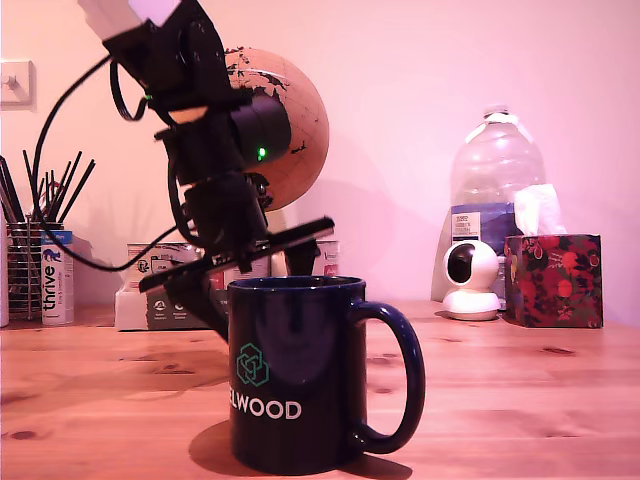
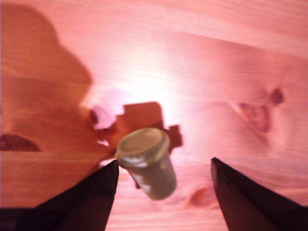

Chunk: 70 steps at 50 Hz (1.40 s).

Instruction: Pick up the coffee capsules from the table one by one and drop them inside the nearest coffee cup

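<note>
Wooden table carried the navy coffee cup, with the gripper low behind it. Its jaws stood wide, empty. Between them, nearer one finger, the grey capsule lay tipped on the wood, lid pointing away.

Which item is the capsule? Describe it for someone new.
Start at the wooden table, then look between the end effector's two dark fingers. The capsule lies there, tilted: a small, dull grey-green tapered pod with a flat rimmed end, nothing else beside it.

Pale pink wall, globe behind.
</note>
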Available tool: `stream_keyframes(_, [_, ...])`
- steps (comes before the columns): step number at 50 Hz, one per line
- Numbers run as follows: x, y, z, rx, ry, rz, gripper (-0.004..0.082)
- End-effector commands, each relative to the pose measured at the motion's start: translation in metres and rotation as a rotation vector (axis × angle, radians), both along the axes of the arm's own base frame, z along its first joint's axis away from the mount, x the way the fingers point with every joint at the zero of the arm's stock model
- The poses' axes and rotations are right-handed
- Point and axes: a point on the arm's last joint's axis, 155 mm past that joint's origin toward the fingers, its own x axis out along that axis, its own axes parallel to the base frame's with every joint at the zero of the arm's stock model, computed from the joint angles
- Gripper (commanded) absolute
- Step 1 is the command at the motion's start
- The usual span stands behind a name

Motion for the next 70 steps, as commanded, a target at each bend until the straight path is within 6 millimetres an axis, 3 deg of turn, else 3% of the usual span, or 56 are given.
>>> stream_keyframes(1, [-0.002,0.000,-0.017,0.018,0.030,0.007,0.0548])
stream_keyframes(21, [0.000,0.001,-0.025,0.027,0.035,0.010,0.0538])
stream_keyframes(35, [-0.006,0.002,-0.026,0.035,0.052,-0.013,0.0234])
stream_keyframes(49, [-0.009,-0.002,-0.025,0.017,0.058,-0.048,0.0231])
stream_keyframes(54, [-0.010,-0.005,-0.021,0.020,0.032,-0.147,0.0231])
stream_keyframes(70, [-0.020,0.000,0.014,0.072,-0.059,-0.408,0.0231])
